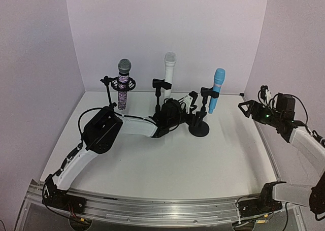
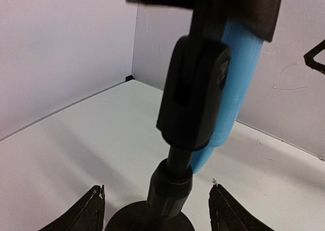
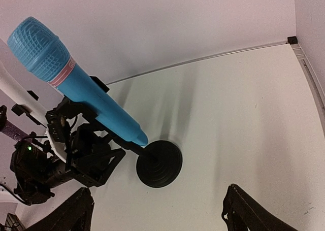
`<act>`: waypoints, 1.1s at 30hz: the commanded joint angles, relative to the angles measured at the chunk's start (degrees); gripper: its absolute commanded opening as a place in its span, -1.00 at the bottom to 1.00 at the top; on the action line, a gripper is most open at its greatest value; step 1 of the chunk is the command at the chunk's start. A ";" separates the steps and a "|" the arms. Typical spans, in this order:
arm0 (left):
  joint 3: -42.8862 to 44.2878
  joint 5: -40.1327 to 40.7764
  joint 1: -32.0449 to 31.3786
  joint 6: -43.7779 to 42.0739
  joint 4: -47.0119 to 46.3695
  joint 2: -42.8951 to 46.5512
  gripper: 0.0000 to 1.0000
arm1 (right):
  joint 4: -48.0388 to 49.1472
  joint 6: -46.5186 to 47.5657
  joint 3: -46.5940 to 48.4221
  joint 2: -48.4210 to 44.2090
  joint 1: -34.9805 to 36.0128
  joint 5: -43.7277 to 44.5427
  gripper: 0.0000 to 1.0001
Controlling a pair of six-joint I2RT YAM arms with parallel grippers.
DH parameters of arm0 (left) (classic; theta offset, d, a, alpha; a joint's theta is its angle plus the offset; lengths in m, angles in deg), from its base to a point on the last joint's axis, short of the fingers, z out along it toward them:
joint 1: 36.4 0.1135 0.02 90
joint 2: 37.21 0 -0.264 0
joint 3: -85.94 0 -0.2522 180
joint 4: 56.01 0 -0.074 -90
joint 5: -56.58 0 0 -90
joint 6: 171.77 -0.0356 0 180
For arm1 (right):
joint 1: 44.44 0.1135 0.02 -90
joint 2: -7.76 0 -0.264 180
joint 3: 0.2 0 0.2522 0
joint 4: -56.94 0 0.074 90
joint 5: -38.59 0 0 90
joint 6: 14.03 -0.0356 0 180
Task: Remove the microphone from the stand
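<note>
The sky-blue plastic microphone (image 1: 217, 89) sits head-up, slightly tilted, in the black clip (image 2: 193, 94) of a black round-based stand (image 1: 199, 129), rightmost in a row of three at the back of the white worktop (image 1: 167, 165). The left claw (image 2: 157, 199) is low at this stand, its black fingers (image 2: 91, 210) apart on either side of the pole just above the base, touching neither. To the left stand a white microphone (image 1: 169, 68) and a glittery purple one with a silver mesh head (image 1: 123, 86), each on its own stand. The right claw (image 1: 247, 109) hangs well apart at the right, fingers spread wide and empty.
</note>
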 commanded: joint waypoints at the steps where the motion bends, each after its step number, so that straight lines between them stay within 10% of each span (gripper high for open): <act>1: 6.87 -0.49 0.00 -0.29 -1.74 -3.77 0.38 | 0.19 0.39 0.42 -2.02 0.30 -1.50 0.72; 13: 18.04 0.36 0.35 -0.88 -4.08 -11.84 0.08 | -0.24 0.71 -2.07 -5.47 0.31 -1.49 0.72; 19: 13.42 -3.25 0.42 -0.42 -7.85 -9.48 -0.72 | -0.26 0.74 -1.71 -5.14 0.30 -1.52 0.72; 22: 9.61 -7.25 0.41 0.19 -9.91 -6.99 -1.00 | -0.26 0.91 -1.43 -5.00 0.31 -1.55 0.72; 33: -28.13 -3.50 -5.40 -7.65 -27.09 18.02 -1.00 | -0.31 2.42 1.99 -5.15 0.27 -2.96 0.71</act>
